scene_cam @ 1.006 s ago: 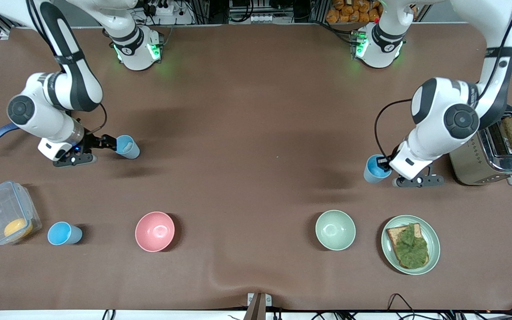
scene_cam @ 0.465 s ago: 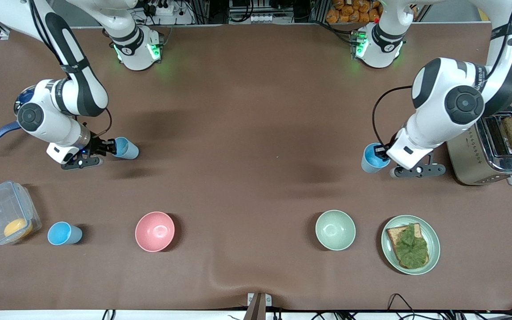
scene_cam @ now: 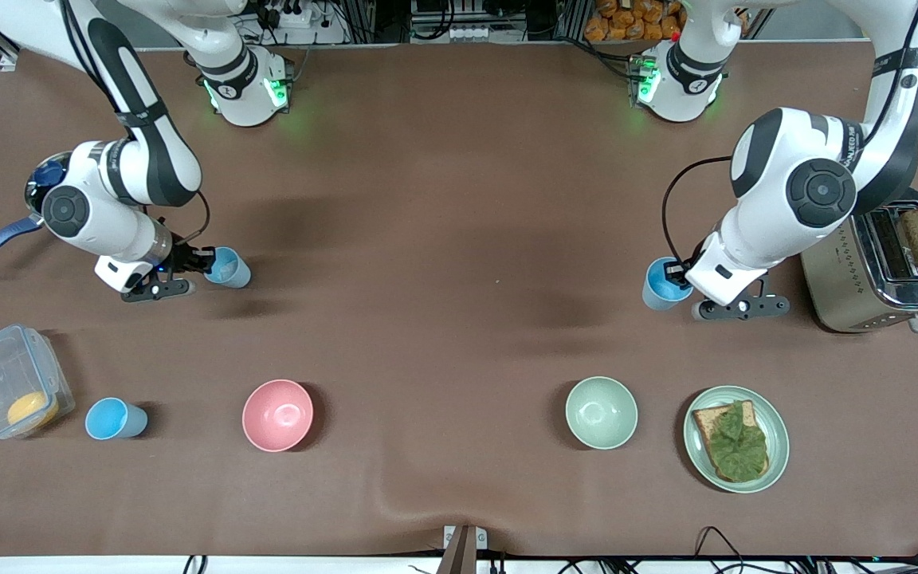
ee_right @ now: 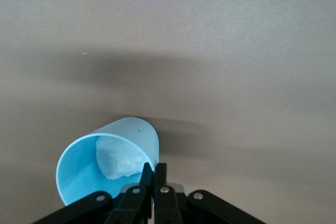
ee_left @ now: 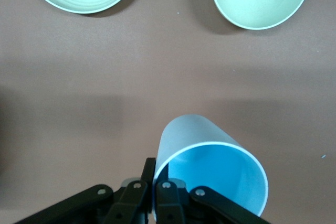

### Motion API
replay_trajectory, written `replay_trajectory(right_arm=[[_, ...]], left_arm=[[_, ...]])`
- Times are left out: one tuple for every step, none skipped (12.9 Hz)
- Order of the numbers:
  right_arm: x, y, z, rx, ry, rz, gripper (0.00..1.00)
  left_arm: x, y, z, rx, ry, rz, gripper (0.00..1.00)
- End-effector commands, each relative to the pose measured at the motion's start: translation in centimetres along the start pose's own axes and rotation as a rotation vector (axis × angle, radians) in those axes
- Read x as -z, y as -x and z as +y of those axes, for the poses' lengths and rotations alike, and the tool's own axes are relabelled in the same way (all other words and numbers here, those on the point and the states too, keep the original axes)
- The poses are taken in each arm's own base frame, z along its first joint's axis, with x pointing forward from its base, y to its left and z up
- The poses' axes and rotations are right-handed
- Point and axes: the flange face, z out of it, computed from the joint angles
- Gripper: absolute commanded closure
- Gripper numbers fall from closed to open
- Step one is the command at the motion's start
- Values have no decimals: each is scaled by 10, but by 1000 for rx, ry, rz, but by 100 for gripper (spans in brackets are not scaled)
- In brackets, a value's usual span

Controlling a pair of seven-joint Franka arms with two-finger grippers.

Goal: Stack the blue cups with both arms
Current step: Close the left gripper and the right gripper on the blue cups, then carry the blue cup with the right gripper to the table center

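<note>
One blue cup hangs, one stands on the table, rims pinched by each tool (scene_cam: pixel 198 261) (scene_cam: pixel 676 273).

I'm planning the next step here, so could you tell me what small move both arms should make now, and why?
Probably lift the right gripper's cup and bring it toward the table's middle, while the left gripper holds its raised cup still. The right gripper is pinched on the rim of the cup with the whitish patch, and the left gripper on the rim of the bright-blue cup. They are wide apart, so neither can be stacked yet.
</note>
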Motion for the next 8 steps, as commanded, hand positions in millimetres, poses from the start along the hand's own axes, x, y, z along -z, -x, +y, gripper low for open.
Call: replay_trajectory(right_arm=[[26, 1, -29, 17, -7, 18, 100], [35, -3, -41, 35, -7, 37, 100], [44, -9, -58, 62, -8, 57, 100], [54, -14, -76, 74, -25, 76, 100], [60, -18, -92, 77, -52, 86, 100], [61, -19, -111, 80, -78, 90, 100], [60, -20, -132, 47, -101, 94, 100], [62, -21, -162, 21, -104, 97, 100]], left_arm=[[2, -6, 4, 7, -11, 13, 100], [0, -6, 4, 7, -11, 10, 100], [2, -6, 4, 7, -10, 13, 100], [0, -8, 3, 9, -10, 10, 100], [0, -8, 3, 9, -10, 10, 100], [-3, -9, 2, 12, -10, 5, 100], [-2, -10, 0, 12, -9, 7, 100], [-3, -10, -1, 6, -9, 5, 100]])
